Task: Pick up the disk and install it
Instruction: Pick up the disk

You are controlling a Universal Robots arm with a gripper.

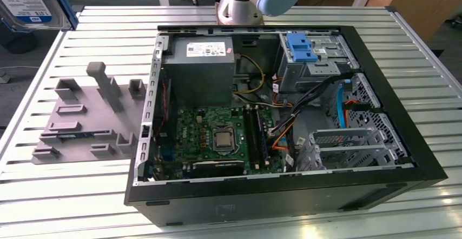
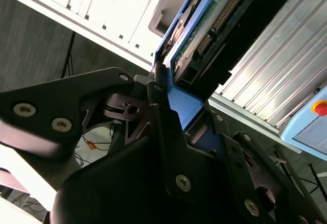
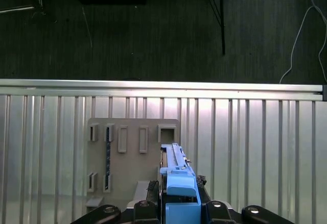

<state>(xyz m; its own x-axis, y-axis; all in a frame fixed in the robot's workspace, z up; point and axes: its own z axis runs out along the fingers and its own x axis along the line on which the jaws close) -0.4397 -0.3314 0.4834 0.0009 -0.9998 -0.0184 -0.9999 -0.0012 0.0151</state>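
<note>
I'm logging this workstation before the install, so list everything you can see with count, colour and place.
disk: one, silver, white-and-blue label, blue frame; held aloft, exterior view's upper left.
computer case: one, black, open, on the table.
power supply box: one, grey, inside the case.
motherboard: one, green, inside the case.
latch bracket: one, blue, inside the case.
fixture plate: one, grey, on the table, exterior view's left of the case.
table: one, silver, slatted.
arm: one, grey with blue cap, beyond the case in the exterior view.
gripper: one, black, shut on the disk's blue frame.
</note>
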